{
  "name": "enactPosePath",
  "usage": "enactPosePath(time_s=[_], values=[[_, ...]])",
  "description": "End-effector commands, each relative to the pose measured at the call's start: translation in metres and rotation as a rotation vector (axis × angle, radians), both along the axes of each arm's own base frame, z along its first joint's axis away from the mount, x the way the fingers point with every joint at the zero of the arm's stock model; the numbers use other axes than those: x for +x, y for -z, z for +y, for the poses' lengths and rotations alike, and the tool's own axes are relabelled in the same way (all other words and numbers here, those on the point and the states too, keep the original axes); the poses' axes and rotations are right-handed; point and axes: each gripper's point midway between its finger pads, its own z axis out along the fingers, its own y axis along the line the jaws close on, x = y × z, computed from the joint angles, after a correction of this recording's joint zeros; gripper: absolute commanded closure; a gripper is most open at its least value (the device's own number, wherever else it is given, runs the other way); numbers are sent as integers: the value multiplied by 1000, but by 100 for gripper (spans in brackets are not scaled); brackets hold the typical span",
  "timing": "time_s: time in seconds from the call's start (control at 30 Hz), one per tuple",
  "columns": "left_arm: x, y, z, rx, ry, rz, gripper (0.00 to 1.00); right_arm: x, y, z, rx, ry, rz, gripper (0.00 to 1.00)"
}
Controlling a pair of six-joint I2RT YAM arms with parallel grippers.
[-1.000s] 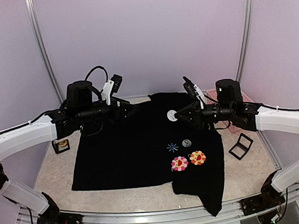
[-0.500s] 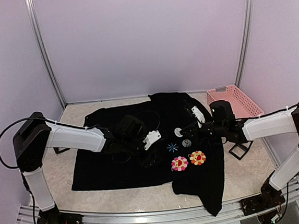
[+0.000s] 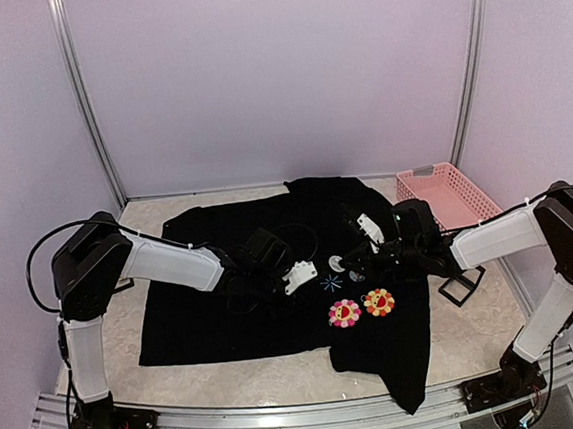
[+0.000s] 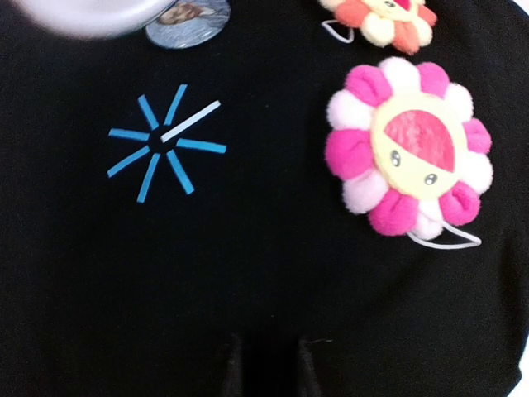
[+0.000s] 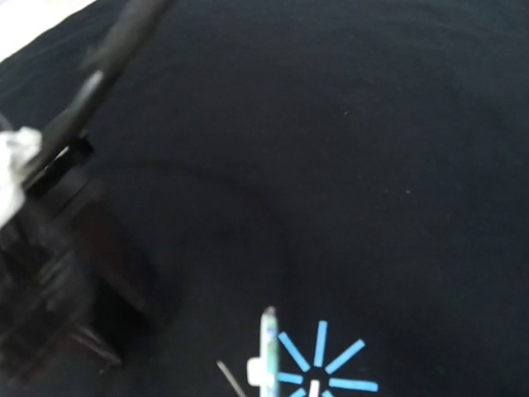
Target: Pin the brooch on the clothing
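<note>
Positioning white round brooch [image 5: 267,354] over large black short-sleeved shirt [image 3: 215,316], which lay spread flat; right gripper [image 3: 350,257] clenched it edge-on beside light-blue star mark [image 4: 161,142]; left gripper [image 4: 266,374] sat low on the shirt, grip unclear; next move probably needed the brooch pressed into the shirt near that mark.

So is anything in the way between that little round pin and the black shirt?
Nothing visible. The pin, held by the right arm, shows edge-on beside the blue star against bare black shirt; the two flower badges lie off to one side.
</note>
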Motion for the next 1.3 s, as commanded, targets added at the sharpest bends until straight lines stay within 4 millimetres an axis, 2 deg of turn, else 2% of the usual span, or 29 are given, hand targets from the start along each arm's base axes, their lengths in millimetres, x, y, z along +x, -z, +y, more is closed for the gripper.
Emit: enactPosePath(time_s=[0.0, 0.03, 0.2, 0.4, 0.53, 0.67, 0.9, 1.27], values=[[-22, 40, 22, 126, 17, 74, 97, 2, -2, 9, 38, -43, -26, 100], [-22, 38, 21, 118, 16, 74, 100, 1, -1, 10, 45, -50, -29, 100], [-23, 4, 8, 0, 23, 62, 100, -4, 4, 18, 64, -71, -73, 100], [-25, -24, -2, -108, 33, 111, 100, -26, 10, 32, 65, -159, -253, 100], [-27, -31, -3, -139, 40, 164, 100, -34, 9, 36, 72, -174, -374, 100], [-28, -28, -3, -126, 41, 191, 100, -41, 21, 39, 21, -195, -439, 100], [-28, -44, -6, -177, 65, 215, 100, -49, 40, 44, -69, -175, -549, 100], [-27, -51, -4, -211, 64, 236, 100, -67, 71, 52, -170, -234, -566, 100]])
